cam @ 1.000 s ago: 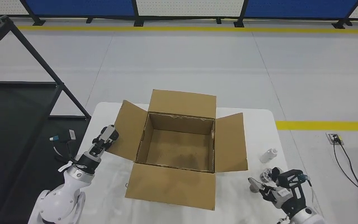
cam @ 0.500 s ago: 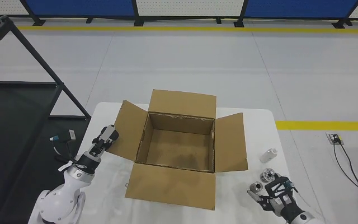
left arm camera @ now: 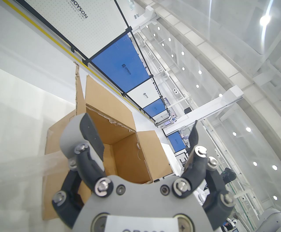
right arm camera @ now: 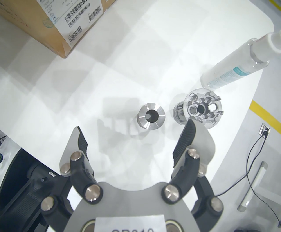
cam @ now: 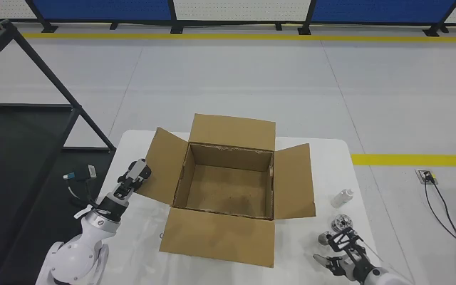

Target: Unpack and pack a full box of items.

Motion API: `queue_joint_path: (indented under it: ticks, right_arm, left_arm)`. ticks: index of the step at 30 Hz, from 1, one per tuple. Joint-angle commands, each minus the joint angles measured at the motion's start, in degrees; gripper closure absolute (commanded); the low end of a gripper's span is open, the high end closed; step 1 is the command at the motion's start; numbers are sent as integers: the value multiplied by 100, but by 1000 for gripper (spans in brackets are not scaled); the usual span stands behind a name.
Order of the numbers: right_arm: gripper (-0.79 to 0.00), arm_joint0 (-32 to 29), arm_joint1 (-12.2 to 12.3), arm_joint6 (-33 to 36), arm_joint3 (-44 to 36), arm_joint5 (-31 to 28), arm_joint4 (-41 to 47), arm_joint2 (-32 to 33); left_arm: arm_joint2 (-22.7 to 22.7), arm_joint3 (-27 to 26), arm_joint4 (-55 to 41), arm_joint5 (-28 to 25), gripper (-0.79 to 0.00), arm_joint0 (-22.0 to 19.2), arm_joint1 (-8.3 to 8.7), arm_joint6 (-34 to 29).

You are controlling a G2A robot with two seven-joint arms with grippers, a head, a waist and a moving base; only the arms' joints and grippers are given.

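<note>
Box [cam: 226,189]: empty, flaps open, at the middle of the tabletop [cam: 331,164].
Collet [right arm camera: 151,115]: near the tabletop's near right corner. I judge it heavy, stiff and slick, so I'd pinch its sides.
Right end effector [right arm camera: 135,129]: released, above the collet.
Left end effector [left arm camera: 140,122]: released, beside the box.

The left gripper [left arm camera: 141,126] and right gripper [right arm camera: 134,127] had grey plates, black links, silver screws; the left arm [cam: 77,251], eight o'clock from overhead, gleamed white.

Little really legible: the box [right arm camera: 19,19] has a white sticker [right arm camera: 83,19] with barcodes and tiny print, the bottle [right arm camera: 230,71] some teal lettering, wall panels [left arm camera: 123,68] a small JOYSON logo.
</note>
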Motion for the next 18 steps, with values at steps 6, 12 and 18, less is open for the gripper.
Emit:
queue_joint_path:
  ticks: [6, 12, 18]
  right_arm:
    - [-785, 317, 28, 304, 328, 24, 290, -71]
    - [-767, 435, 55, 367, 458, 16, 401, -120]
    - [-594, 499, 77, 340, 553, 54, 505, -162]
  left_arm:
    - [0, 0, 0, 0, -785, 0, 0, 0]
    - [0, 0, 0, 0, -785, 0, 0, 0]
    - [0, 0, 0, 0, -785, 0, 0, 0]
